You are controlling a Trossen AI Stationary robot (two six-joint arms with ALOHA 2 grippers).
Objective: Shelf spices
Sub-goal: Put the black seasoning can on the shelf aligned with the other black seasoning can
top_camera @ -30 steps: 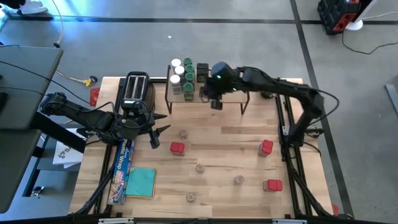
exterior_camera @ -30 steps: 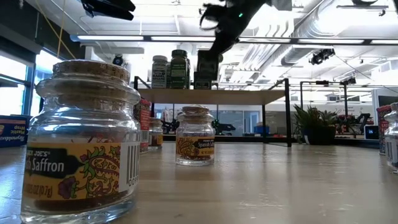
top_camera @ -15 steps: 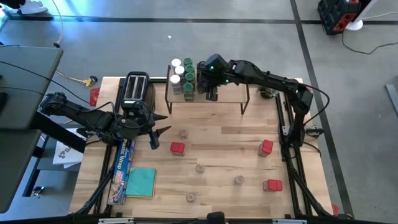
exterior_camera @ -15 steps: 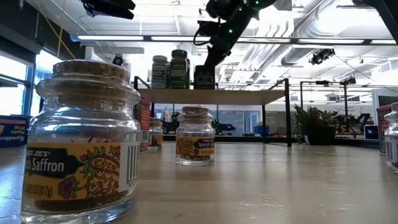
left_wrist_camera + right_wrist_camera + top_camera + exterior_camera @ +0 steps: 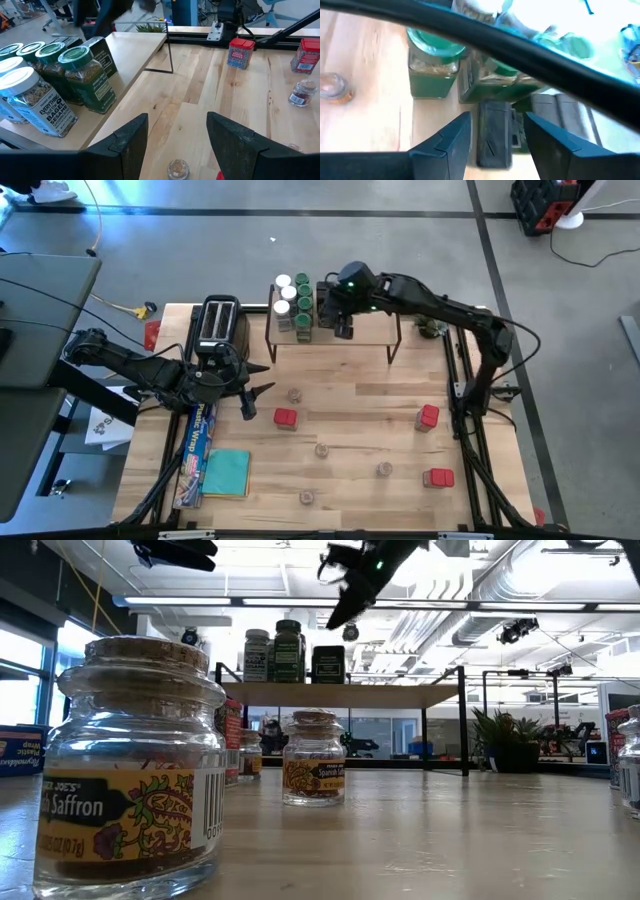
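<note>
**Right hand lifting clear of a black box on the shelf**

The right hand (image 5: 342,328) hangs over the middle of the shelf (image 5: 370,330), its fingers apart with nothing between them. In the right wrist view a black box (image 5: 494,132) lies directly below the gap, free of both fingers, just beside the green-lidded jars (image 5: 434,70). The low view shows the same box (image 5: 328,664) standing upright on the wooden top, with the hand above it and not touching.

The step in hand looks like a release and withdrawal. To do it well, the hand should rise straight up with the fingers kept wide, so neither pad drags the box or nudges the jars packed close alongside. Only once clear of the lids should it swing out toward the counter (image 5: 360,435).

Much remains there: red tins (image 5: 285,418) and tiny brown-topped jars (image 5: 322,449) stand scattered, well apart from one another. The nearest saffron jar (image 5: 135,765) sits upright.

The left hand (image 5: 250,392) waits beside the toaster (image 5: 219,328), fingers apart and empty.
</note>
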